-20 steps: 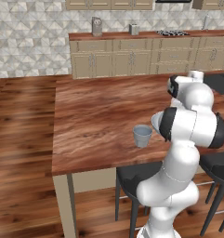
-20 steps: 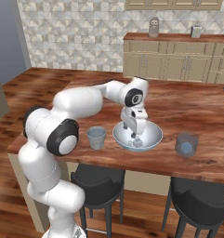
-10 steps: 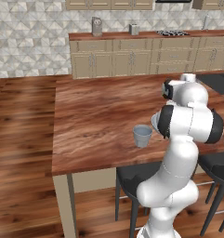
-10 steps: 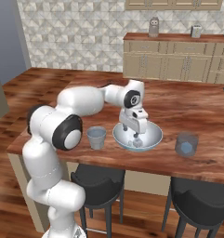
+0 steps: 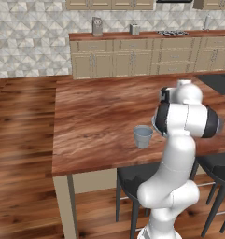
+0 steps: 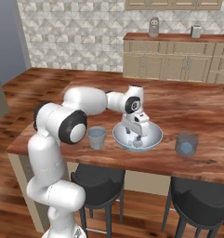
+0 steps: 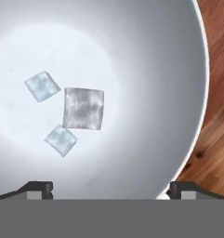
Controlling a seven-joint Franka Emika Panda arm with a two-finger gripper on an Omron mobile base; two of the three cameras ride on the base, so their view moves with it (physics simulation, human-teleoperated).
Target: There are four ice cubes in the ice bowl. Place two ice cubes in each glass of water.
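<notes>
Wooden kitchen bench (image 6: 192, 104), stone-tiled wall and cream cabinets (image 6: 178, 65) behind. Hand (image 6: 135, 136) lowered into the ice bowl (image 6: 153, 135), fingers spread wide, pinching nothing. Directly ahead in the hand view — three ice cubes (image 7: 83, 108) on the bowl floor: one larger grey-white square in the middle, two smaller pale-blue ones (image 7: 42, 86) just beside it, near but not clearly touching. One glass of water (image 6: 96, 138) just beside the bowl on the arm's side; the other glass (image 6: 186, 144) further off past the bowl — something pale blue inside it. Dark stools (image 6: 97, 186) under the bench edge.
</notes>
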